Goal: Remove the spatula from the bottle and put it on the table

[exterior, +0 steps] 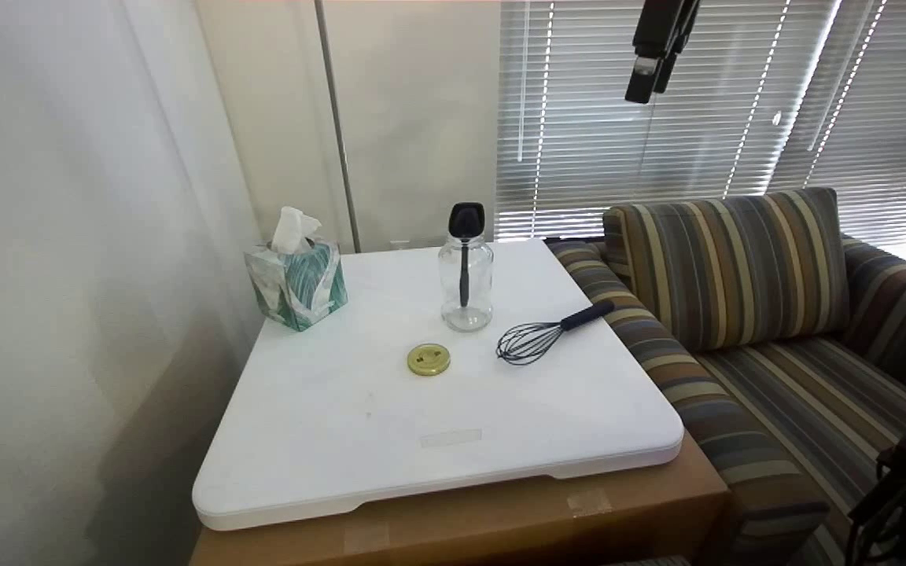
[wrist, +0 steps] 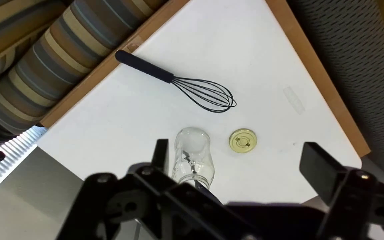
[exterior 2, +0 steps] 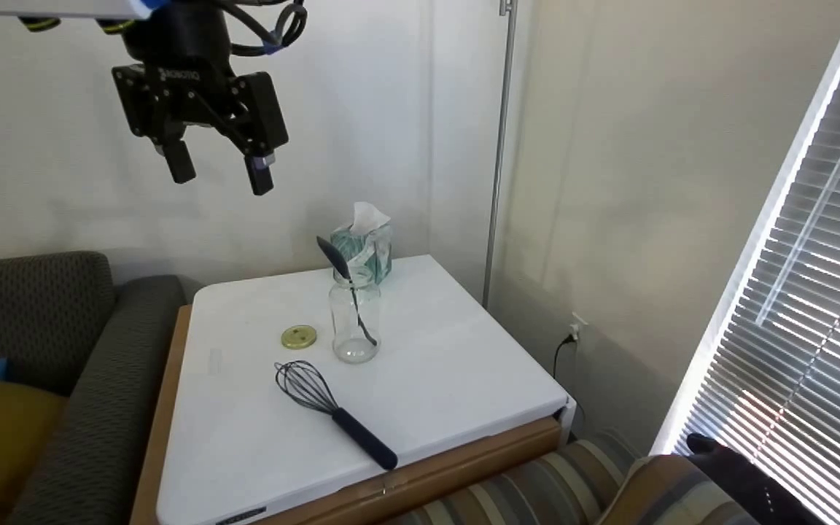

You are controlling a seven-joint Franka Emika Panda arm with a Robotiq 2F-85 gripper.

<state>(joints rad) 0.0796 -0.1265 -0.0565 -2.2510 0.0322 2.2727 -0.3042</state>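
Observation:
The black spatula (exterior: 466, 220) stands in the clear glass bottle (exterior: 480, 291), with its rounded head up above the rim. In an exterior view the spatula (exterior 2: 333, 257) leans, and its handle end is low inside the bottle (exterior 2: 345, 321). The bottle stands upright on the white table (exterior: 327, 424). My gripper (exterior 2: 222, 179) is open and empty, high above the table and apart from the bottle; its fingertips also show in an exterior view (exterior: 646, 79). In the wrist view the bottle (wrist: 200, 153) shows beside one finger of the gripper (wrist: 237, 160); the spatula's head is hidden behind the gripper.
A black whisk (exterior: 587, 314) lies right of the bottle, its handle over the table edge. A gold lid (exterior: 428, 359) lies near the bottle. A teal-and-white tissue box (exterior: 300, 287) stands at the back left corner. A striped sofa (exterior: 681, 377) adjoins the table.

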